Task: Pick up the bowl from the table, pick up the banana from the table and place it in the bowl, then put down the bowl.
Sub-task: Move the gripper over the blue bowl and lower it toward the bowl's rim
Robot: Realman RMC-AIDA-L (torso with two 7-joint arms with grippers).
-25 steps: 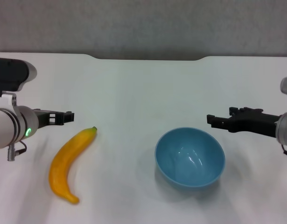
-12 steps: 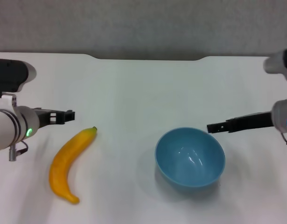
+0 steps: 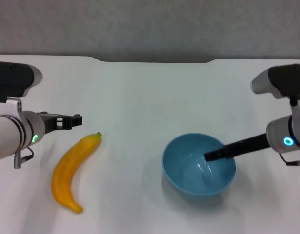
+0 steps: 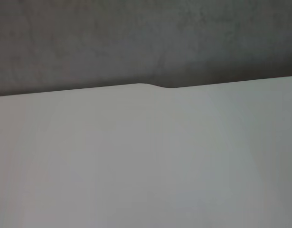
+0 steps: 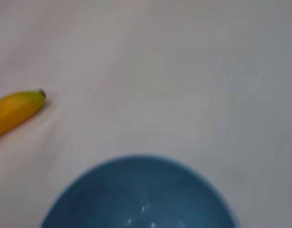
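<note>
The right gripper (image 3: 209, 156) reaches over the bowl (image 3: 189, 180); whether it's apart, I cannot tell. Best straddle the bowl's near wall, then clamp squarely

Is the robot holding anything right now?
Nothing yet. The right gripper reaches into the glossy light-blue bowl; the left gripper hovers beside the curved yellow banana.

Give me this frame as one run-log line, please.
phase: reaching for bowl | right gripper: over bowl rim, tip inside | left gripper: hovering beyond banana | bowl, banana: on table
</note>
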